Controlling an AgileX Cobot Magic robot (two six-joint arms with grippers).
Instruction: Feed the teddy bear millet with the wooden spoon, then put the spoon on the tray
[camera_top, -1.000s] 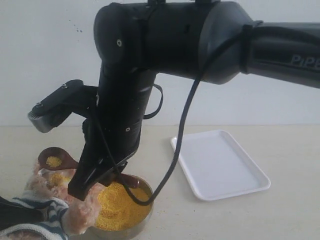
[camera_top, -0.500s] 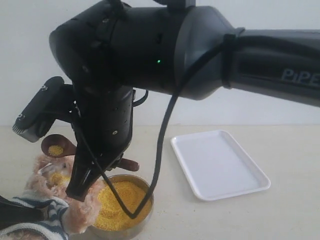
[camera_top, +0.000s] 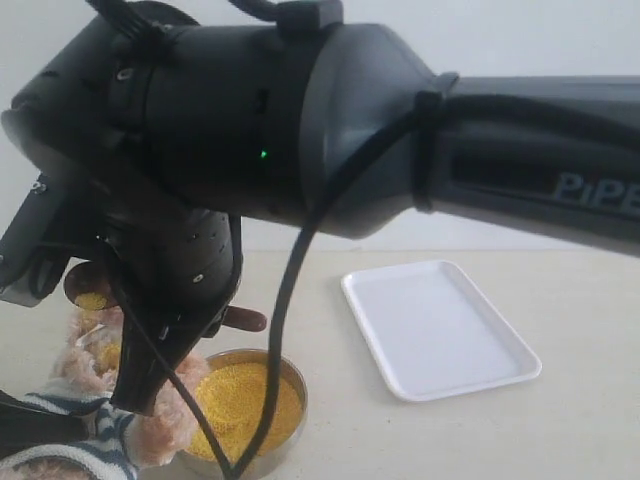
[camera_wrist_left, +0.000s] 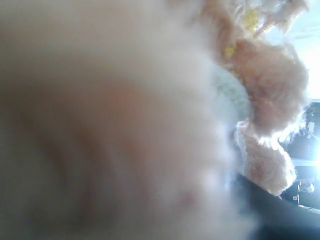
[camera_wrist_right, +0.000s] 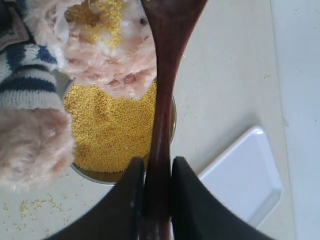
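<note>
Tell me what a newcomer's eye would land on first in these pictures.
The bulky black right arm fills the top of the exterior view, looming over the teddy bear at the lower left. The right gripper is clamped on the wooden spoon, whose grain-filled end is raised by the bear's head, above the metal bowl of bright yellow millet. To the right lies the white tray, with nothing on it.

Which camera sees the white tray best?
The exterior view: the whole tray lies in plain sight, nothing covering it. The right wrist view shows only part of it; the left wrist view shows none.
</note>
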